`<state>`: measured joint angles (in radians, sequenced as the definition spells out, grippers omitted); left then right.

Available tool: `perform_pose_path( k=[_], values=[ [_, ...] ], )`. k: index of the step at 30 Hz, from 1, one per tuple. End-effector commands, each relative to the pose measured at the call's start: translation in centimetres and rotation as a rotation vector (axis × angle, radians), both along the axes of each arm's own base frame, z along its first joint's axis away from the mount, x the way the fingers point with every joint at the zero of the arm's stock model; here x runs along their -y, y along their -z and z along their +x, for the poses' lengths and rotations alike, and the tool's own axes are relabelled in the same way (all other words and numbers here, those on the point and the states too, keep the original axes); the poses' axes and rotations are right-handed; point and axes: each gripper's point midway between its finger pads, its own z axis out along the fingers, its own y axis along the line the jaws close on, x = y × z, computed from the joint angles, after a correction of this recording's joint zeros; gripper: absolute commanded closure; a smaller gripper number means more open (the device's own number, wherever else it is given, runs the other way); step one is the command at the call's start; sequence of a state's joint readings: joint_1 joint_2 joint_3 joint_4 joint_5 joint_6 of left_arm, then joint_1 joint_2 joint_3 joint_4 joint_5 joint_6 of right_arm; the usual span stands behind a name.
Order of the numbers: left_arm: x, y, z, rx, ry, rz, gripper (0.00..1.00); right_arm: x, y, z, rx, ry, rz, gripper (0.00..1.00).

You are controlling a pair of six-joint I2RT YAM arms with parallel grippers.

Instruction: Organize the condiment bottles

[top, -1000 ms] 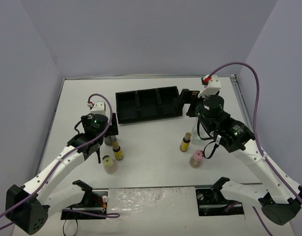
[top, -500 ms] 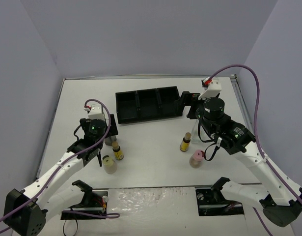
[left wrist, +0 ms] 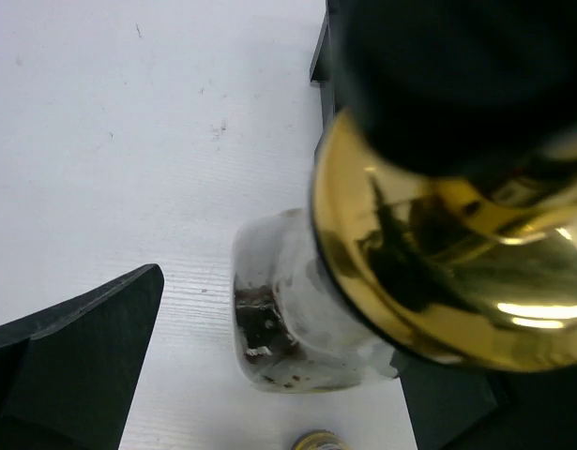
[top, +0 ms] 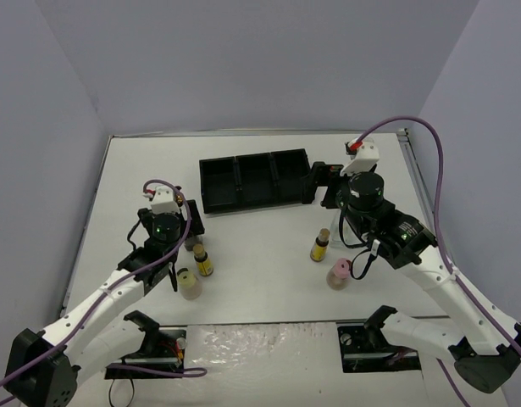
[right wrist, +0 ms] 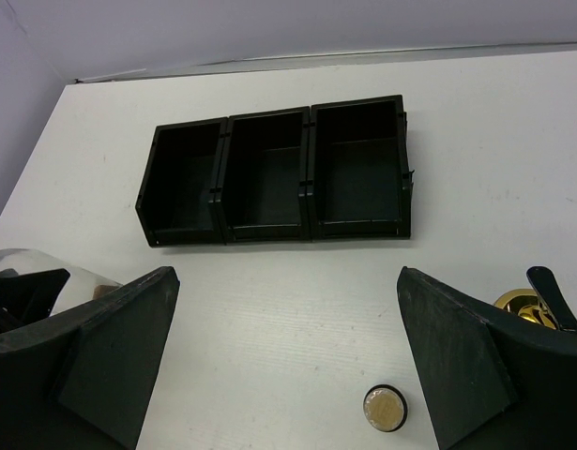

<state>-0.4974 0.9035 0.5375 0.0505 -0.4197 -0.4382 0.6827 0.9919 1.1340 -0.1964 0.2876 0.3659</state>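
Note:
My left gripper (top: pixel 184 250) (left wrist: pixel 288 328) is open and straddles a tall clear glass bottle (top: pixel 191 244) (left wrist: pixel 293 319). Its gold pourer top (left wrist: pixel 438 262) fills the left wrist view, and the bottle stands nearer the right finger (left wrist: pixel 447 403). Close by are a small amber bottle (top: pixel 203 261) and a beige jar (top: pixel 190 284). My right gripper (top: pixel 321 188) (right wrist: pixel 288 277) hangs open and empty above the table. Below it stand another amber bottle (top: pixel 319 246) (right wrist: pixel 385 408) and a pink jar (top: pixel 338 274). A second gold top (right wrist: pixel 515 305) peeks from behind the right finger.
The black three-compartment tray (top: pixel 253 158) (right wrist: pixel 310 169) sits empty at the back centre, past the right gripper. Walls close the table on the left, back and right. The arm bases sit at the near edge.
My left gripper has stayed almost in place around the tall clear bottle. The right gripper shifted slightly. Both jaws stayed open and no bottle moved.

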Motion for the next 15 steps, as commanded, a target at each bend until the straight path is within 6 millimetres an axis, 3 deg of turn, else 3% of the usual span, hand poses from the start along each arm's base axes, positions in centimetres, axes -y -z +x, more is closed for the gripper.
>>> perform_pose_path(
  k=[1, 10, 15],
  values=[
    [0.4, -2.9, 0.4, 0.099, 0.006, -0.031, 0.03, -0.1, -2.1, 0.3, 0.077, 0.016, 0.050, 0.00],
    [1.5, -4.1, -0.3, 0.117, 0.033, 0.016, 0.03, -0.4, -1.8, 0.3, 0.076, 0.012, 0.061, 0.00],
    [2.1, -3.7, 0.2, 0.105, 0.010, 0.058, 0.03, -0.2, -1.8, 0.0, 0.081, 0.011, 0.058, 0.00]
  ],
)
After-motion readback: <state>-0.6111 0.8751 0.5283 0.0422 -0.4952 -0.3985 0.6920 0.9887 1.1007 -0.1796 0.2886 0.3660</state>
